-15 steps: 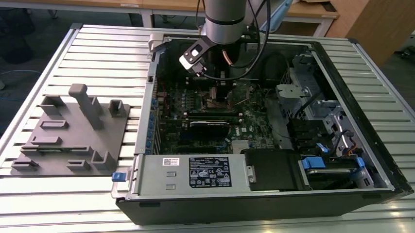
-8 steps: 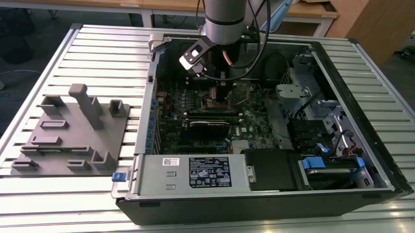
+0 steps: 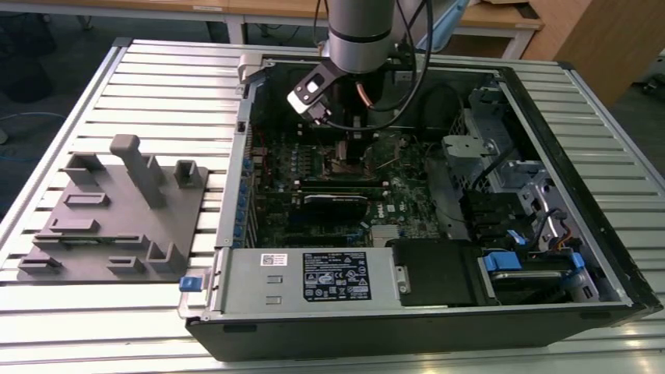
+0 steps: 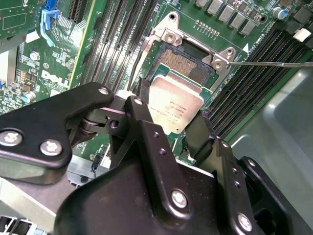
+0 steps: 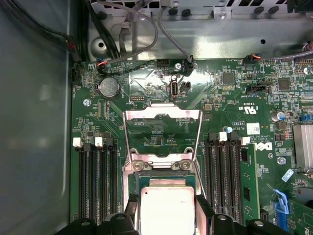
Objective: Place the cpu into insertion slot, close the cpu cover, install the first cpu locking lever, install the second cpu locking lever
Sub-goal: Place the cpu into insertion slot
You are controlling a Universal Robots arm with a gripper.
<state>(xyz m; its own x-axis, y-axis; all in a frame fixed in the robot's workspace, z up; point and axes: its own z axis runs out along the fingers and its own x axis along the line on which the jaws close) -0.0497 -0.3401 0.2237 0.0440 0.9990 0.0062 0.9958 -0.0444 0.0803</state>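
Gripper: fingers pinching the cpu by two opposite edges.
Cpu: held flat, metal top outward, just above the slot and partly overlapping it in the second wrist view.
Slot: on the green board, dark centre uncovered.
Cover: swung open, standing beyond the slot.
Setting: open case on a slatted table.

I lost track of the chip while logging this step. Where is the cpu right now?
In the second wrist view the cpu is held by the gripper just over the insertion slot, between two banks of memory slots.
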